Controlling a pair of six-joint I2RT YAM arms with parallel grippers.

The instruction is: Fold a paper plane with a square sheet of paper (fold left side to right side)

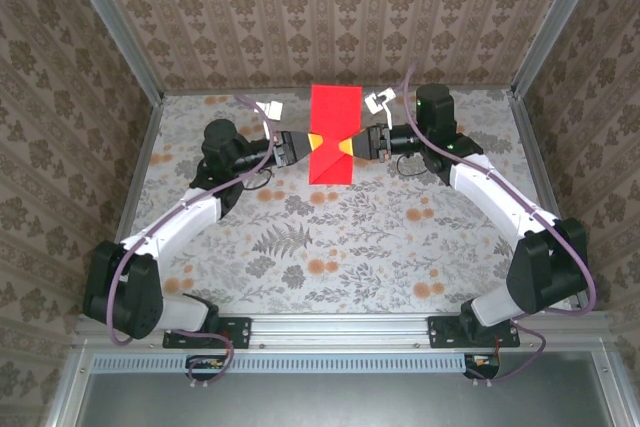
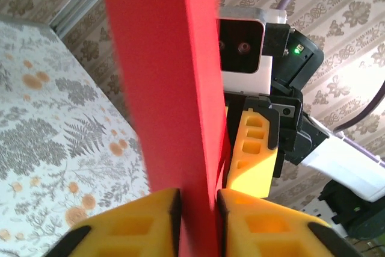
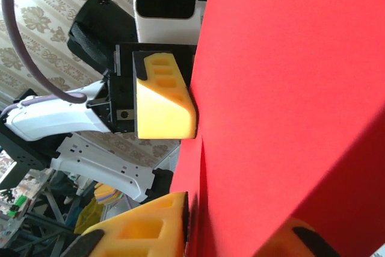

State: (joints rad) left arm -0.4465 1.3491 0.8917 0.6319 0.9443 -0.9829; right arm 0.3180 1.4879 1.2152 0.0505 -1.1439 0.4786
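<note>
While pinching a thin red square sheet of paper (image 1: 335,107) aloft with left gripper (image 1: 316,141) and right gripper (image 1: 346,147), seemingly reached only early folds.

- Robot test cell, lab-style.
- Damask-patterned wall panels (image 1: 330,17) framed by bare aluminium posts (image 1: 115,27).
- Leaf-and-flower printed table cover (image 1: 330,247).
- Metal mounting rail (image 1: 330,325) along the near edge.

The square sheet of paper (image 1: 335,107) is plain red; left hand (image 1: 316,141) and right hand (image 1: 346,147) are yellow-tipped; the counter (image 1: 330,237) shows grey leaves, orange flowers.
</note>
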